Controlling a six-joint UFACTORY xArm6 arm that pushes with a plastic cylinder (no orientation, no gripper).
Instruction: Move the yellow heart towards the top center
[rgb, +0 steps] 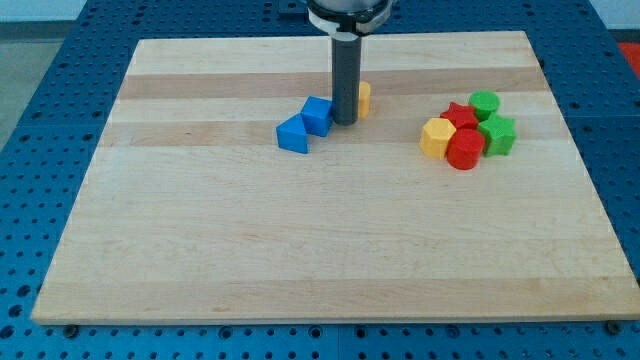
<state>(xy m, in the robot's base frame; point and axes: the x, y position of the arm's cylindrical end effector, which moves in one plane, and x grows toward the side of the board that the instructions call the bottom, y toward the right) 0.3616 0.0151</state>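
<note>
The yellow heart (364, 98) sits at the view's upper middle, mostly hidden behind my rod, so only its right edge shows. My tip (345, 122) rests on the board just to the left of and in front of the heart, touching or nearly touching it. A blue cube (318, 114) lies right against the tip's left side, and a blue block with slanted faces (293, 133) sits lower left of that cube.
At the view's right is a tight cluster: a yellow hexagon block (437, 137), a red star (459, 114), a red cylinder (465, 149), a green cylinder (484, 103) and a green star (497, 133). The wooden board (330, 250) lies on a blue pegboard.
</note>
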